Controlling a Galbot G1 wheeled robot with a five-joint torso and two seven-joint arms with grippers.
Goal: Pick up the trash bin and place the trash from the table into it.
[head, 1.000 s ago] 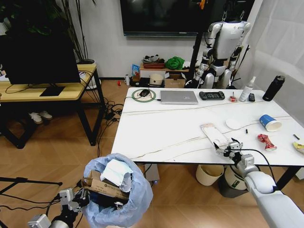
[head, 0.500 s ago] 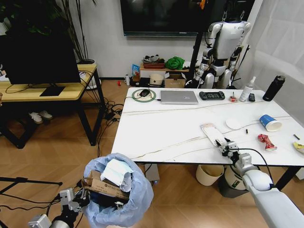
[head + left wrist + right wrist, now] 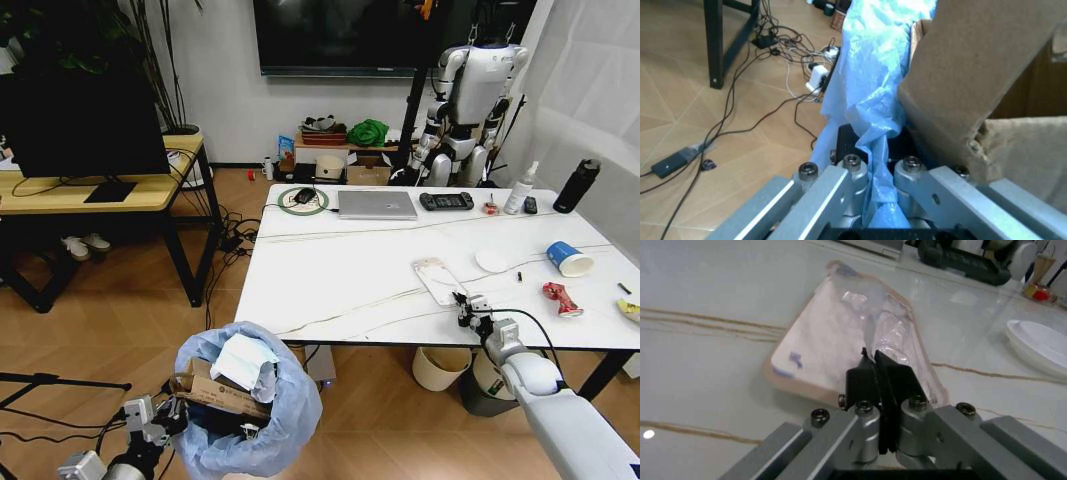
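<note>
So the left gripper (image 3: 870, 172) is down low at the floor side, fingers pinched tight on the blue bag of the trash bin (image 3: 250, 400), which sits just off the counter's (image 3: 340, 270) near-left corner with torn cardboard (image 3: 215, 393) and white paper (image 3: 245, 362) stuffed in. The right gripper (image 3: 881, 374) sits at the counter's near edge, fingers pressed together on the clear plastic pack (image 3: 438, 278). Blue cup (image 3: 568, 258) and crushed red can (image 3: 561, 298) lie further right.
</note>
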